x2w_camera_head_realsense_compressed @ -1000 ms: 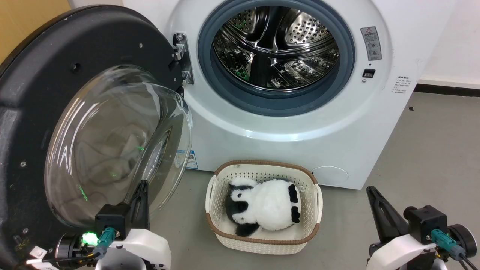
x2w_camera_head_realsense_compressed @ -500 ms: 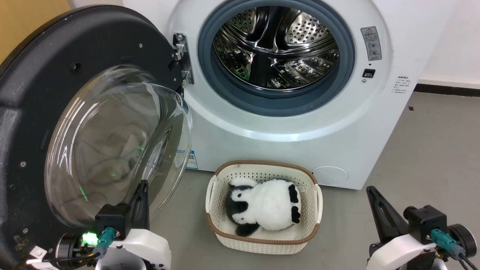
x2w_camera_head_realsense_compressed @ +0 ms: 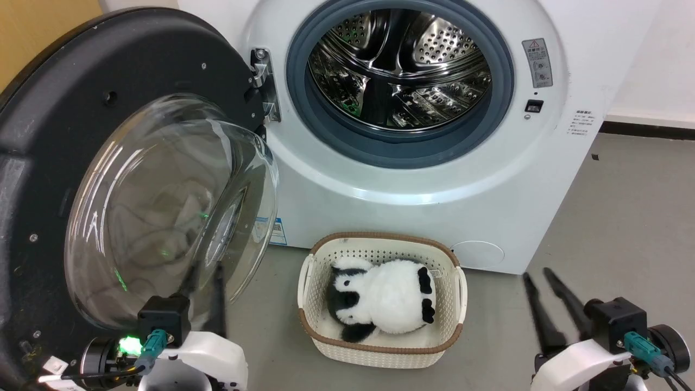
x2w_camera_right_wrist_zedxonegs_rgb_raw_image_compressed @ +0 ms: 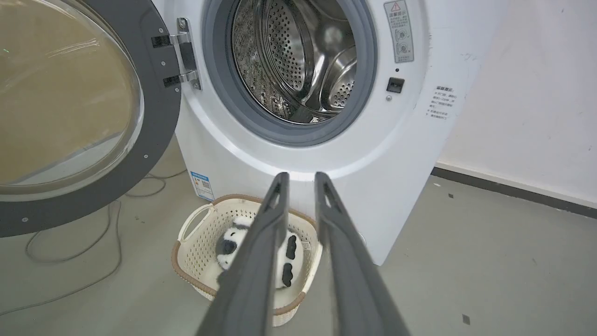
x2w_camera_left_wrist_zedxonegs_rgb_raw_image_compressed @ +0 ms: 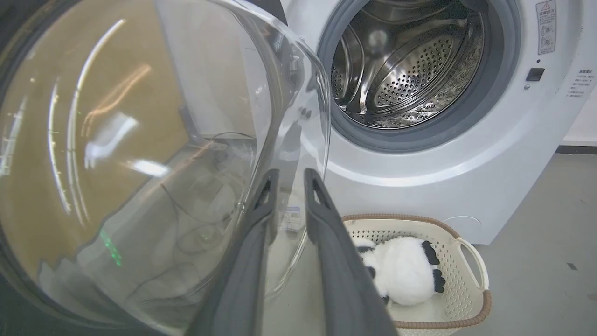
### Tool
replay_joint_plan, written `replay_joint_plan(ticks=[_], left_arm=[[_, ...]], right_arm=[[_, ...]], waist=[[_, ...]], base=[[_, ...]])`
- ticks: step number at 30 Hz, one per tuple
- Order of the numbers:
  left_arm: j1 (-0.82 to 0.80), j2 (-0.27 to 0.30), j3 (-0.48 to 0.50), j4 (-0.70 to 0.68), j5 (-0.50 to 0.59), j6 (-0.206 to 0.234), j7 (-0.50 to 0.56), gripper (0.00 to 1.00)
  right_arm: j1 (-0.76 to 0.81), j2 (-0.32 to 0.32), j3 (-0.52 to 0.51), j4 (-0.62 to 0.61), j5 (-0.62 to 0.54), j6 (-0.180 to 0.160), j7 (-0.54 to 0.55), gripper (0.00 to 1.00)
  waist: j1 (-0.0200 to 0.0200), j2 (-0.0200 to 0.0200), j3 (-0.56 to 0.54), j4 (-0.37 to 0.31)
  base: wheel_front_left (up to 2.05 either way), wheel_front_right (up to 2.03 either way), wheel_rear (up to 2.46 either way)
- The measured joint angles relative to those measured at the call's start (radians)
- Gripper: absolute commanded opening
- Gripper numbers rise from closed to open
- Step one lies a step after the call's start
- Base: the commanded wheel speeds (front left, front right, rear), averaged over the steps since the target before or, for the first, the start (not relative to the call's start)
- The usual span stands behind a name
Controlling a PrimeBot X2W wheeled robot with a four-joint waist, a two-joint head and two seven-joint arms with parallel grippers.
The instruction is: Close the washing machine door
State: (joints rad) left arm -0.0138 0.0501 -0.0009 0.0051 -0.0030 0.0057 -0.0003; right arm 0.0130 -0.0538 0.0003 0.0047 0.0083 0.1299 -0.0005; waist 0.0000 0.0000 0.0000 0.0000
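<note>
The washing machine door [x2w_camera_head_realsense_compressed: 163, 212] hangs wide open at the robot's left, drum [x2w_camera_head_realsense_compressed: 399, 70] exposed — closing not yet begun. The left gripper [x2w_camera_head_realsense_compressed: 205, 274], just beside the glass, and the right gripper [x2w_camera_head_realsense_compressed: 536, 276] hover with fingers slightly apart, holding nothing — the whole swing remains.

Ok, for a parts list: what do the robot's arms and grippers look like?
The left gripper and right gripper each have two long, tapered dark-grey fingers, a black camera block, a teal connector and a white shell. A green light glows on the left wrist.
</note>
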Motion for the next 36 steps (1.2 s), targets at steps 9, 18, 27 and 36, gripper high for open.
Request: replay_joint_plan(ticks=[9,18,27,36], left_arm=[[0.0,0.0,-0.014,0.0,0.0,0.018,-0.01,1.0],[-0.001,0.0,-0.028,-0.001,-0.008,0.037,-0.029,0.0],[-0.029,0.0,-0.045,-0.045,-0.01,0.04,-0.046,0.0],[-0.084,-0.001,-0.048,-0.099,-0.02,0.025,-0.064,0.0]], right_arm=[[0.0,0.0,-0.014,0.0,0.011,0.0,-0.011,1.0],[0.0,0.0,-0.032,-0.001,0.026,0.0,-0.029,1.0],[0.001,0.0,-0.053,-0.002,0.039,0.0,-0.047,1.0],[0.001,0.0,-0.073,-0.006,0.064,0.0,-0.065,1.0]], waist=[[0.0,0.0,0.002,0.0],[0.0,0.0,0.004,0.003],[0.0,0.0,0.008,0.026],[0.0,0.0,0.013,0.066]], base=[[0.0,0.0,0.0],[0.0,0.0,0.0],[0.0,0.0,0.0],[0.0,0.0,0.0]])
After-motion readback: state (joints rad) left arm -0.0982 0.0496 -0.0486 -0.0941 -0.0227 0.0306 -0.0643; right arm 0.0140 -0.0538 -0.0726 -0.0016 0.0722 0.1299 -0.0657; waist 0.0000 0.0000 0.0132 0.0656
